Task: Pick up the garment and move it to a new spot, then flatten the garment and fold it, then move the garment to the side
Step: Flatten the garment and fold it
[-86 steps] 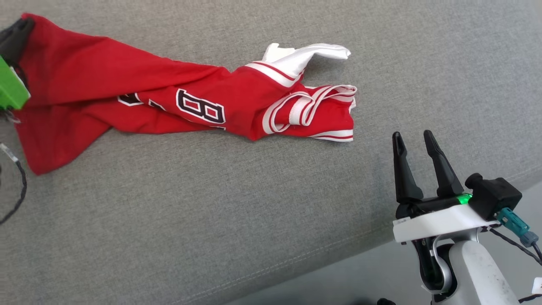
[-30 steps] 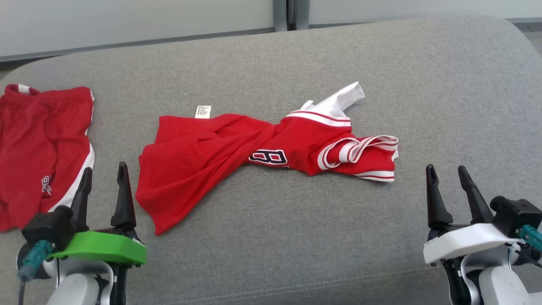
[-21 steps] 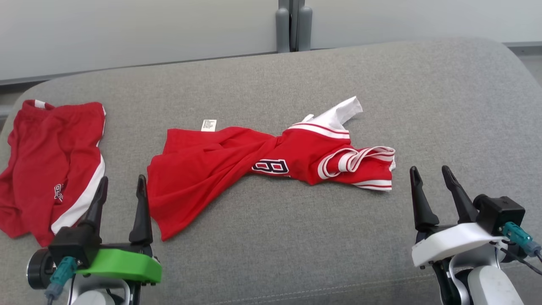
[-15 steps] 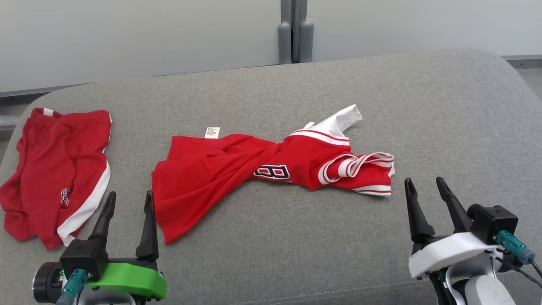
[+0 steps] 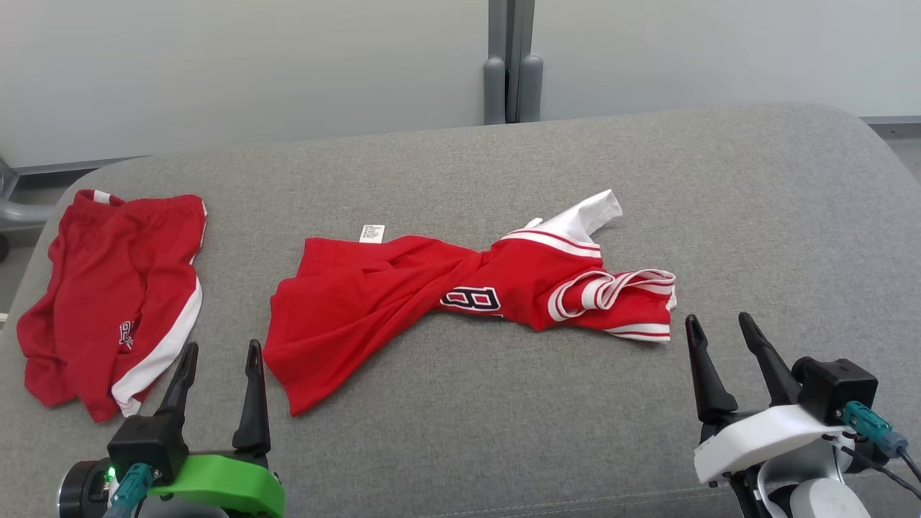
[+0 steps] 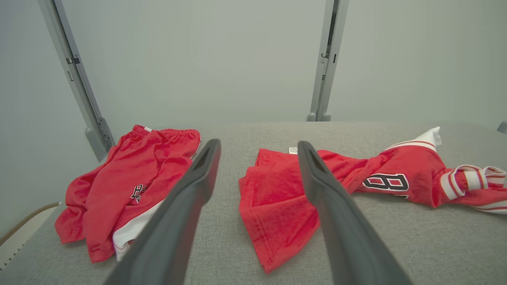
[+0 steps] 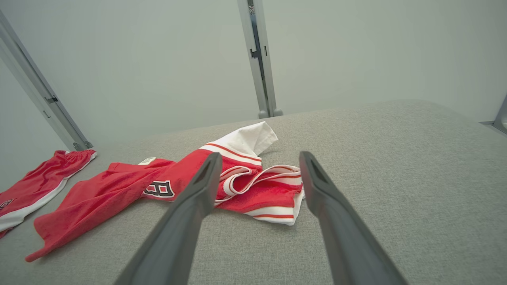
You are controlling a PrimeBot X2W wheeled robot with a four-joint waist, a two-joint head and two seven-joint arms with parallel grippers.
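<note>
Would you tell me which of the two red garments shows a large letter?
The twisted jersey mid-cushion, marked B; the shorts at left carry a white side stripe instead.

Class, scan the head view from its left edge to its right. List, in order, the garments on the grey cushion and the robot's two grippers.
red shorts → left gripper → red jersey → right gripper

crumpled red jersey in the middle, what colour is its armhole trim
White with thin red stripes on the crumpled red jersey; clearest in the right wrist view.
</note>
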